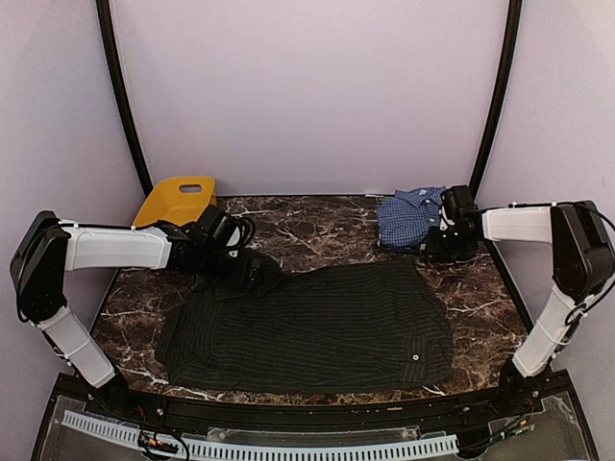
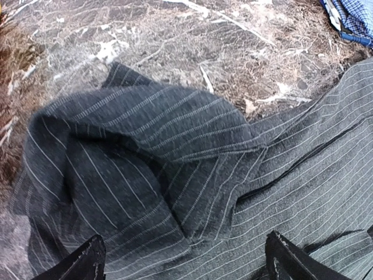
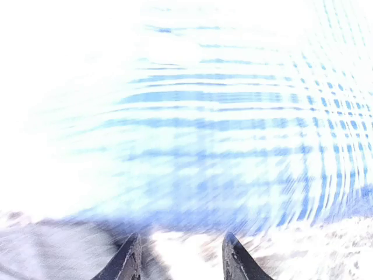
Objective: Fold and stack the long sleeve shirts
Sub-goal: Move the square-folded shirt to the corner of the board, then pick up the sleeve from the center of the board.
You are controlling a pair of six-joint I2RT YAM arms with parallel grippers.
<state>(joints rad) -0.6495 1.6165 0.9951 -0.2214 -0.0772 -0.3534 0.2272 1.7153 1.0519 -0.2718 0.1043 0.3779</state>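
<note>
The left gripper (image 2: 186, 245) stands wide open just above a bunched fold of the black shirt (image 1: 317, 327), a soft woven cloth with fine light pinstripes. The right gripper (image 3: 182, 240), its fingers partly apart and empty, points at the folded blue checked shirt (image 1: 408, 219) just ahead on the veined marble table (image 1: 317, 226).

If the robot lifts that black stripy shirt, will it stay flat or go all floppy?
Probably floppy: the black shirt bunches into soft folds at one end. Spread so wide, it would likely sag and drag along the table.
</note>
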